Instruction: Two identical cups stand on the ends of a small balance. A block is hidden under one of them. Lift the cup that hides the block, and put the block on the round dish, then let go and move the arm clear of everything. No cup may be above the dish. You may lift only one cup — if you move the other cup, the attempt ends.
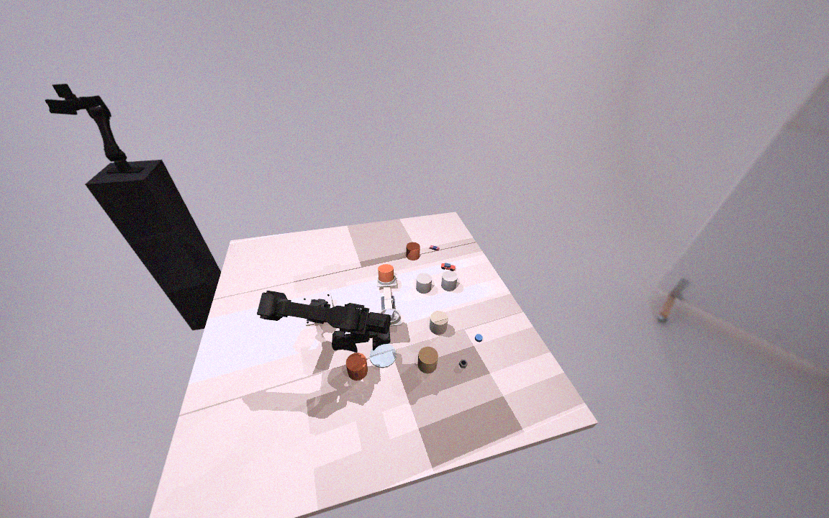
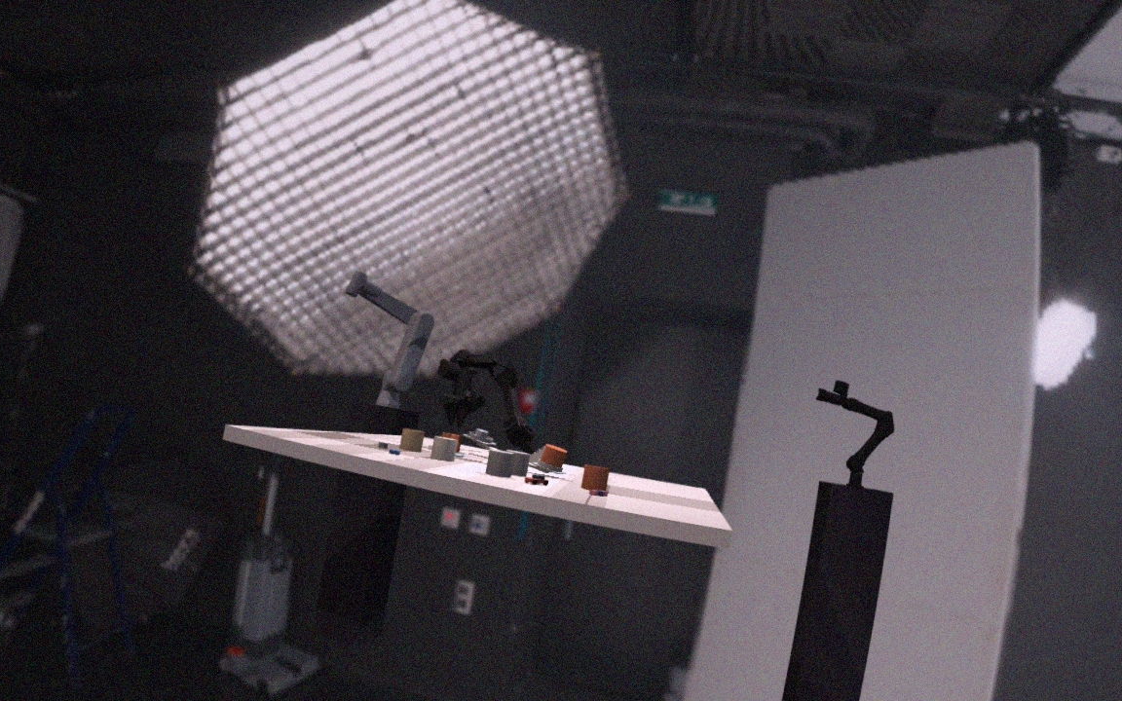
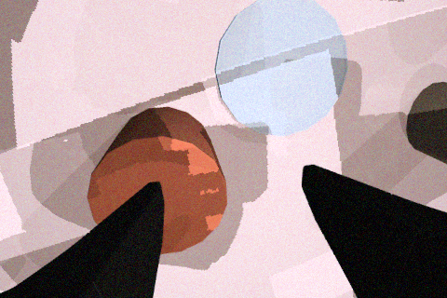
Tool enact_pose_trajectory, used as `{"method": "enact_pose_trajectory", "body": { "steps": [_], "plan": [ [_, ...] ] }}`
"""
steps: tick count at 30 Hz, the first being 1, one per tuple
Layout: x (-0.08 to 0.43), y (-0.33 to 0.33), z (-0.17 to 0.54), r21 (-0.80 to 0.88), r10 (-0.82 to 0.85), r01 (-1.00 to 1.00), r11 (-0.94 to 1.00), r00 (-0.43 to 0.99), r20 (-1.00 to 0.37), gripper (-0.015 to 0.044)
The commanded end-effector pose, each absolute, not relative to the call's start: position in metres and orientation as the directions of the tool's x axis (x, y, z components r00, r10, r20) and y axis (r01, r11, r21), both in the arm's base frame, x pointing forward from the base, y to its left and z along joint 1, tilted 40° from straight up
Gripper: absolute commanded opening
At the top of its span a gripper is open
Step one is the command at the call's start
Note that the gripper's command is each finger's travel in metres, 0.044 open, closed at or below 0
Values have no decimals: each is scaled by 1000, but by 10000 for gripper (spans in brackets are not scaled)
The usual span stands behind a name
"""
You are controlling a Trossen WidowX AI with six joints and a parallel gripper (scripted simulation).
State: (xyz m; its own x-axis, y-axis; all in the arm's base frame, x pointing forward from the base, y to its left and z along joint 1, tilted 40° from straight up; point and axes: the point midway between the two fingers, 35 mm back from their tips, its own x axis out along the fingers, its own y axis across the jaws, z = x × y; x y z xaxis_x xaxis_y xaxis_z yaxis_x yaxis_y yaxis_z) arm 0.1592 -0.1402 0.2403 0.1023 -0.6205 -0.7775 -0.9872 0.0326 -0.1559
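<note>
My gripper [image 1: 361, 343] [image 2: 457, 422] [image 3: 234, 183] is open and empty, above the table near the dish. One orange-brown cup [image 1: 357, 365] [image 3: 186, 214] stands on the table beside the round dish; in the wrist view the left finger covers part of it. The pale blue dish [image 1: 382, 356] [image 3: 279, 65] has nothing on it. The other orange cup [image 1: 386, 273] [image 2: 552, 455] stands on the far end of the balance [image 1: 387, 296]. A small grey block [image 1: 392, 314] shows on the near end, partly hidden by my gripper.
A brown-yellow cup [image 1: 427, 360] [image 3: 428, 121] stands right of the dish, a beige cup [image 1: 438, 322] behind it. Two grey cups [image 1: 424, 283] [image 1: 449, 280], another red-brown cup [image 1: 412, 251] and toy cars stand farther back. A blue disc [image 1: 478, 337] and dark nut [image 1: 463, 363] lie right.
</note>
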Motion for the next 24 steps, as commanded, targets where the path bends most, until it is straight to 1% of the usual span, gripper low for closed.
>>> {"method": "enact_pose_trajectory", "body": {
  "steps": [1, 10, 17, 24],
  "plan": [
    [190, -122, 231, -186, -594, -977, 101, 91, -800, 260],
    [251, -51, 199, -261, -599, -921, 289, 39, -800, 260],
    [270, -9, 181, -321, -637, -881, 348, 30, -771, 260],
    [272, -5, 179, -328, -641, -877, 352, 30, -767, 260]
  ]
}}
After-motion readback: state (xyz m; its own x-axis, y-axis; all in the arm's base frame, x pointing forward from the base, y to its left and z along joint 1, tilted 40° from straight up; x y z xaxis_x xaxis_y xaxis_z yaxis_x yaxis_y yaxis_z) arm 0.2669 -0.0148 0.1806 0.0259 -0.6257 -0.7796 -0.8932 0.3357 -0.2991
